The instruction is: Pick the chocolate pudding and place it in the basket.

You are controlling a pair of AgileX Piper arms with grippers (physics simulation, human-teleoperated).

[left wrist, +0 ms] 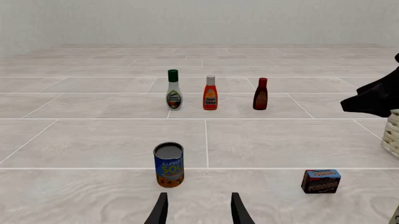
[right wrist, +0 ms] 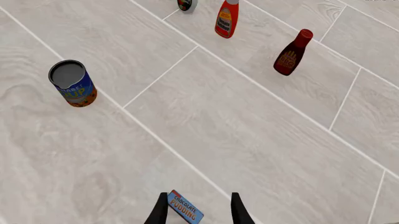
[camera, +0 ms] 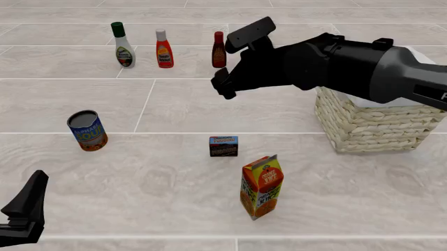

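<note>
The chocolate pudding [camera: 223, 146], a small dark brown box with a blue top band, stands on the floor-like table between the tin can and the juice carton. My right gripper [camera: 223, 87] hangs open well above and behind it. In the right wrist view the pudding [right wrist: 185, 208] shows between the spread fingers [right wrist: 160, 211], far below them and untouched. The wicker basket [camera: 373, 125] stands at the right, partly covered by the right arm. My left gripper [camera: 26, 205] is open at the near left, with the pudding [left wrist: 321, 181] off to one side of it.
A blue-and-orange tin can [camera: 87, 130] stands at the left. An orange juice carton [camera: 262, 186] is just in front of the pudding. Three bottles stand in a row at the back: white [camera: 123, 46], orange [camera: 164, 49] and dark red [camera: 219, 50].
</note>
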